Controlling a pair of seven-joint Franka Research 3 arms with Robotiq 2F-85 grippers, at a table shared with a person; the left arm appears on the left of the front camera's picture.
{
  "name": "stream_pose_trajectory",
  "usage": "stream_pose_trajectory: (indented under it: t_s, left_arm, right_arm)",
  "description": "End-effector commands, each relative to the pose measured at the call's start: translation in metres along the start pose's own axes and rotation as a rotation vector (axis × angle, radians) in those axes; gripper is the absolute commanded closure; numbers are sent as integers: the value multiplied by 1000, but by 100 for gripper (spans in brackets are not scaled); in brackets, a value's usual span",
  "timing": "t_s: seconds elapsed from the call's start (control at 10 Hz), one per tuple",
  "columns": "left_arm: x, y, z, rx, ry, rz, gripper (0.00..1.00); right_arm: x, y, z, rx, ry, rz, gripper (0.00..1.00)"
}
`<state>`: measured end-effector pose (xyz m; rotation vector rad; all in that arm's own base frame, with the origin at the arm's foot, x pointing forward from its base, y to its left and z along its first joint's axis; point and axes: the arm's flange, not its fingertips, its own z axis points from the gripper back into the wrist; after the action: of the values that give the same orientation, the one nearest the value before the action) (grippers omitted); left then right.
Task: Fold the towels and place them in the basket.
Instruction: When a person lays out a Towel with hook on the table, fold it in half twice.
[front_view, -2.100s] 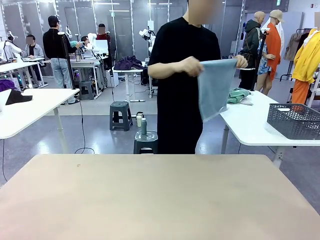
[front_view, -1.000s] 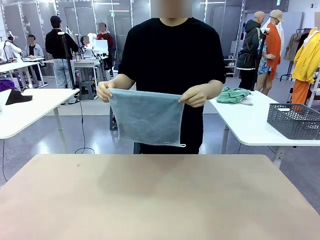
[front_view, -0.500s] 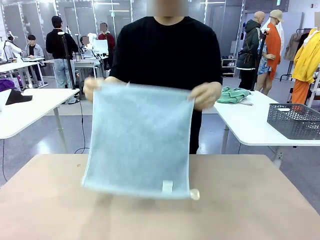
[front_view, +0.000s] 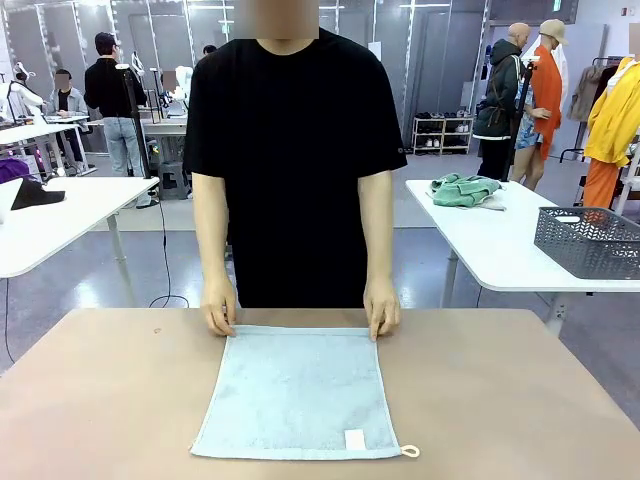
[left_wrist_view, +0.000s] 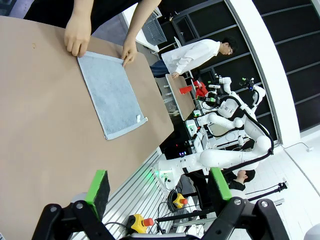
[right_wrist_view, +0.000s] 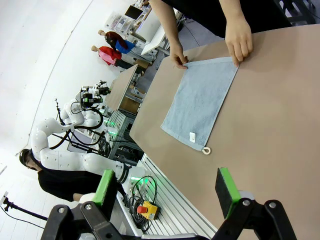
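A pale blue towel (front_view: 295, 395) lies spread flat on a tan table (front_view: 520, 400), roughly at its middle. A person in a black T-shirt stands at the far side, one hand (front_view: 218, 318) pressing on one far corner of the towel and the other hand (front_view: 381, 318) on the other far corner.

The front view takes in the room to the right. There a dark grey basket (front_view: 585, 245) with lattice sides sits on a white side table (front_view: 500, 250), well apart from the towel. A crumpled green cloth (front_view: 465, 190) lies farther back on the same side table.

The wrist views look down on the towel at a slant from the robot's side and show the towel's near edge more clearly. A small white label (front_view: 354, 439) is sewn near that edge, and a pale loop (front_view: 410, 451) hangs off the corner beside it, lying on the table. Any print on the label is too small to read.

The left gripper (left_wrist_view: 159, 185) hangs over the near edge of the table with its green pads spread wide apart, holding nothing and touching nothing. The right gripper (right_wrist_view: 166, 186) does the same, its jaws fully apart and empty, well short of the towel.
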<state>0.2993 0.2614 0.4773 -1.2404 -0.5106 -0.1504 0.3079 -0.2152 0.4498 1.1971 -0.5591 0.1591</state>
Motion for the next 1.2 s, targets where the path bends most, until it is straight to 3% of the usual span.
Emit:
stream_pose_trajectory:
  t_s: [0.0, 0.7, 0.9, 1.1]
  left_arm:
    - [-2, 0, 2, -12, 9, -19, 0]
    - [0, 0, 0, 0, 0, 0, 0]
    - [4, -45, -14, 181, 85, -190, 0]
    - [8, -109, -53, 395, 215, -448, 0]
  right_arm:
    - [2, -1, 1, 12, -12, 20, 0]
    - [0, 0, 0, 0, 0, 0, 0]
    - [8, 31, -15, -92, 98, 164, 0]
    - [15, 83, -52, -207, 239, 361, 0]
